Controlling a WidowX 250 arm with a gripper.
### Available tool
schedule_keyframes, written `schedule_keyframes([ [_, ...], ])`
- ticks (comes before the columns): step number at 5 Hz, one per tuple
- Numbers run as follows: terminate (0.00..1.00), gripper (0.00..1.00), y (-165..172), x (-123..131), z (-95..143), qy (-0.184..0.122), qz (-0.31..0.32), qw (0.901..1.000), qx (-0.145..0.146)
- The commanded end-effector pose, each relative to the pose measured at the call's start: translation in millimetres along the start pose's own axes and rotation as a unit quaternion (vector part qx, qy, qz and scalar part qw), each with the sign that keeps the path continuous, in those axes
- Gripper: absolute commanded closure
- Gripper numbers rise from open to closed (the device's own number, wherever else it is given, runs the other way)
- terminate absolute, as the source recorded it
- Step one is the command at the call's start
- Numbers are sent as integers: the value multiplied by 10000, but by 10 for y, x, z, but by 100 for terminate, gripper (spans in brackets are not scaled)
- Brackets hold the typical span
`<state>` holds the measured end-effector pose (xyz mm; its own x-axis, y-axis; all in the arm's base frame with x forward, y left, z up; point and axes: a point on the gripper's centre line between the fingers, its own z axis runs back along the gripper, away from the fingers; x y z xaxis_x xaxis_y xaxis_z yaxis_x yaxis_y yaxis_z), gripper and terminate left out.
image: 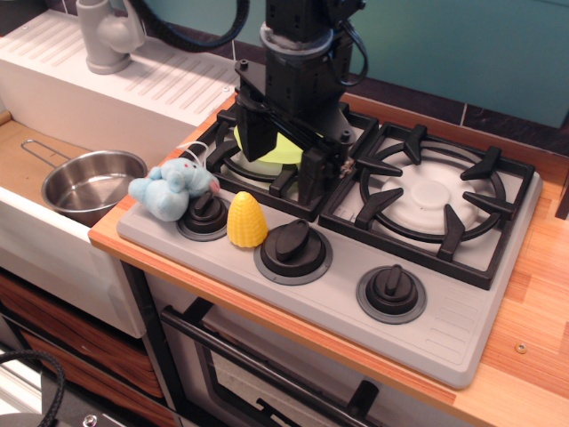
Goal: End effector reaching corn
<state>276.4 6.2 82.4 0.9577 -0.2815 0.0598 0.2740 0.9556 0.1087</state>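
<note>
Grey stove top on wood counter — corn beside knobs, hand above, fingers apart — teal wall behind.

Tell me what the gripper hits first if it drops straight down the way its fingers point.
Probably the left burner grate or the yellow-green disc on it, not the corn, which looks nearer the camera than the gripper. Depth is uncertain.

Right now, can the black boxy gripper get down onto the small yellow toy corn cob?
Probably yes. The yellow toy corn cob stands uncovered between two black stove knobs, and the black boxy gripper hangs open behind it; the knobs leave little finger room.
</note>
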Motion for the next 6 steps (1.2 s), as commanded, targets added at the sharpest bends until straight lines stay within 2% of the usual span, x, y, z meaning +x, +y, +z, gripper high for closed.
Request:
schedule_keyframes([
  [1,0,0,248,100,-15,-343,-165,9992,110],
  [3,0,0,316,48,-9,-288,-171,9994,65],
  [5,0,0,214,20,-87,-425,-1,9991,-91],
  [6,0,0,180,-46,-157,-455,-53,9989,-35],
])
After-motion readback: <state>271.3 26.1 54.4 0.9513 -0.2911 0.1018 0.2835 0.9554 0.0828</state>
